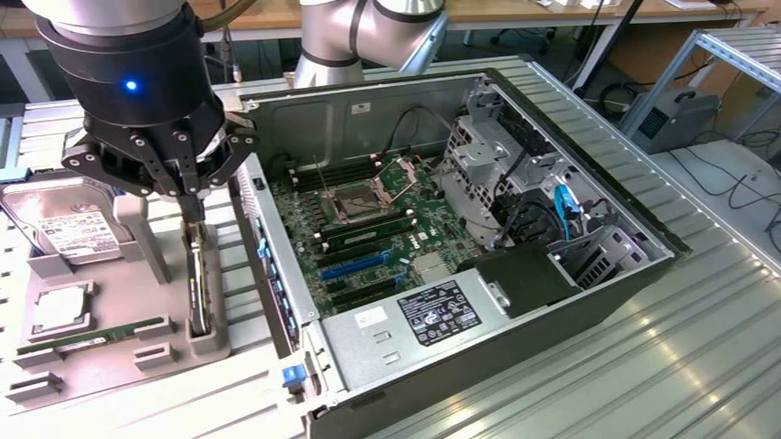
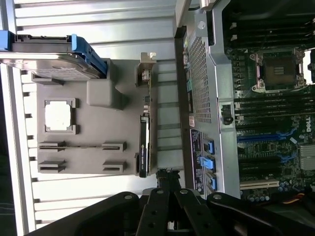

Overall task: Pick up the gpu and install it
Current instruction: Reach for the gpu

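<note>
Gripper (image 1: 192, 212): fingers pressed shut, tips at top edge of gpu (image 1: 196, 283); holding nothing.
Gpu: on edge in grey tray (image 1: 123, 380) slot, 9 o'clock of open case (image 1: 537, 338).
Tray also: hard drive (image 1: 68, 224), label unreadable.

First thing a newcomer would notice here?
The open computer case lies on its side in the middle, its motherboard bared. At the exterior view's left, the gripper, fingers shut, hangs right over the gpu. The gpu stands on edge in a grey tray, and a hard drive sits at the tray's far end.
</note>
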Controlling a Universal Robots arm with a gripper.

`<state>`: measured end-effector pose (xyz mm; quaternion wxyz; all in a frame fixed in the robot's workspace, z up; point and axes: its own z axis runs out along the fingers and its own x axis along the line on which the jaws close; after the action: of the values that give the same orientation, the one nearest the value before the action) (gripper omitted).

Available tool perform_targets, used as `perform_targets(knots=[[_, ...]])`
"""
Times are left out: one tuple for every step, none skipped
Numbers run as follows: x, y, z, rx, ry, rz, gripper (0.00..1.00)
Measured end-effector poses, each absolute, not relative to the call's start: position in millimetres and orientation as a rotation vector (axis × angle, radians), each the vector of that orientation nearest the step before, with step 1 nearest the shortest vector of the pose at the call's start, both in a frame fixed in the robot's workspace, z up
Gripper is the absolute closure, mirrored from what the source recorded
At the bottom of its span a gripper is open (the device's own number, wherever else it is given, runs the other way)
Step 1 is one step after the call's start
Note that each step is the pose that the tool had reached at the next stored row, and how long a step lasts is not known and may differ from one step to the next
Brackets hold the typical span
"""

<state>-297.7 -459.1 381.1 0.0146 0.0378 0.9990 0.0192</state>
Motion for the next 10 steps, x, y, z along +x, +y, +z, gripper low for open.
perform_targets(knots=[[-298.0,-459.1,381.0,0.118,3.110,0.060,0.89],[-298.5,-459.1,380.9,0.118,3.110,0.060,0.89],[-298.8,-459.1,380.8,0.118,3.110,0.059,0.89],[-299.0,-459.1,380.7,0.118,3.110,0.059,0.89],[-299.1,-459.1,380.7,0.117,3.110,0.059,0.89],[-299.5,-459.1,380.5,0.118,3.110,0.059,0.89],[-299.8,-459.2,380.4,0.118,3.109,0.060,0.89],[-300.1,-459.2,380.4,0.118,3.110,0.059,0.89],[-300.2,-459.2,380.4,0.118,3.110,0.059,0.89],[-300.2,-459.2,380.4,0.118,3.110,0.059,0.89]])
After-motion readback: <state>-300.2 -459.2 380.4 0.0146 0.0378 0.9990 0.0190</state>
